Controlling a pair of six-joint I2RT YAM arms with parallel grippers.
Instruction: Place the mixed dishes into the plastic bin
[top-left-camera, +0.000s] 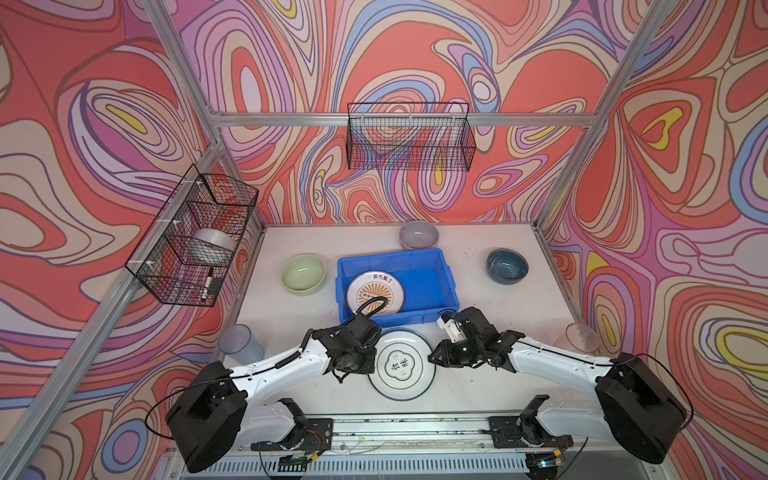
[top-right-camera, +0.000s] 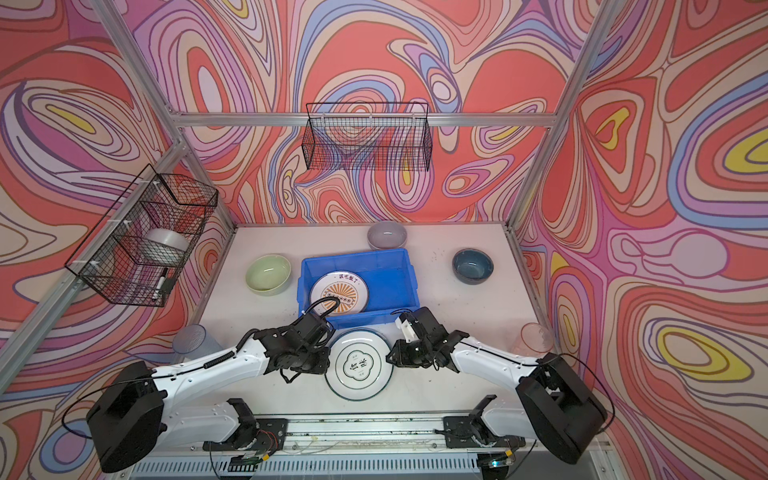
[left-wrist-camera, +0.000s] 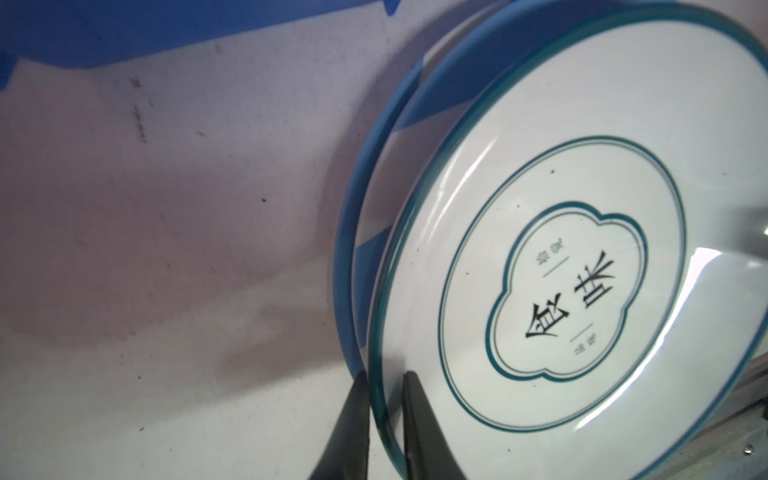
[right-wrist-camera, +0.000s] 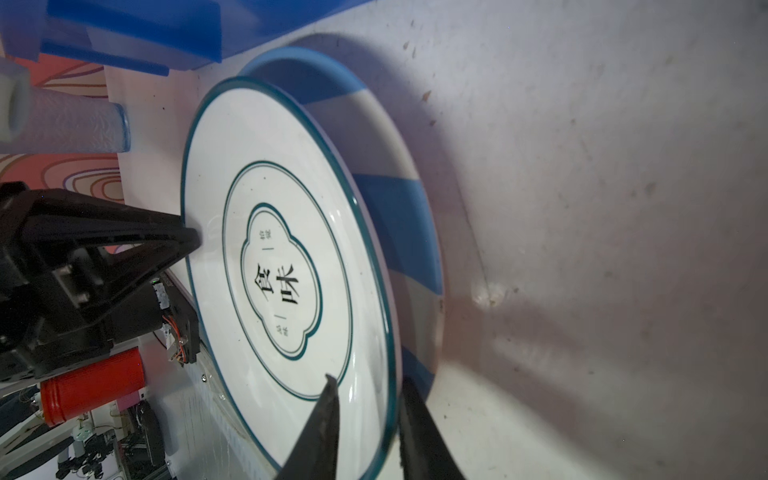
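slippage: left gripper (left-wrist-camera: 385, 378) pinches green-rimmed plate (top-left-camera: 401, 365); right gripper (right-wrist-camera: 368, 380) straddles its rim, grip unclear; lopsided lift could drop it.

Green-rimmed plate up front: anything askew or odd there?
Yes. The green-rimmed plate lies on a blue-white striped plate but off-centre, so the striped one shows as a crescent on the side toward the blue bin. The left gripper and right gripper straddle the top plate's rim from opposite sides. Nothing looks spilled or broken.

Wire basket (top-left-camera: 174, 266) w/ white roll (top-left-camera: 214, 245), marker (top-left-camera: 208, 284)
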